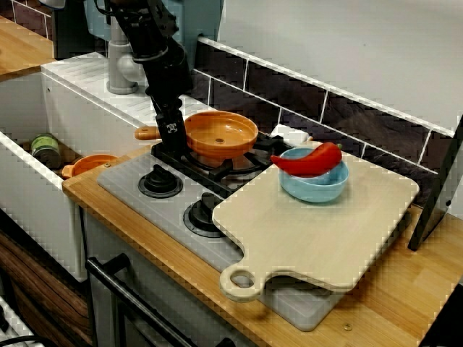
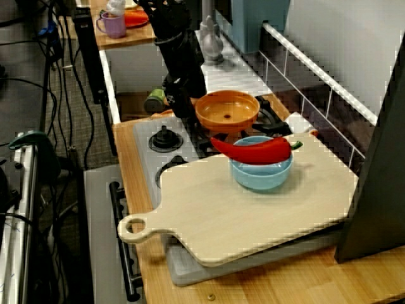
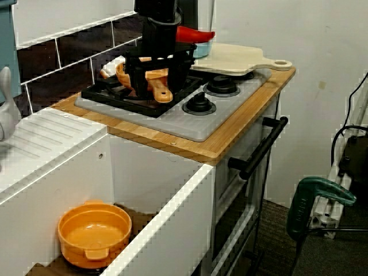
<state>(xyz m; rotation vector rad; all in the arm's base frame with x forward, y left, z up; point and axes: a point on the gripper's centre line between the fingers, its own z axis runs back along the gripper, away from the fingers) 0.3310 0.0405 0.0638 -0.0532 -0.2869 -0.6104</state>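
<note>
Pan handle (image 1: 147, 133) right at tool (image 1: 171, 139)

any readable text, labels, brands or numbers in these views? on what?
No legible text in any view.
On the gripper: a small white mark on its black body, seen from the stove's front; a shape, not readable letters.
On the green can: any label is too small and blurred to read.
On the stove knobs: no markings show.
</note>
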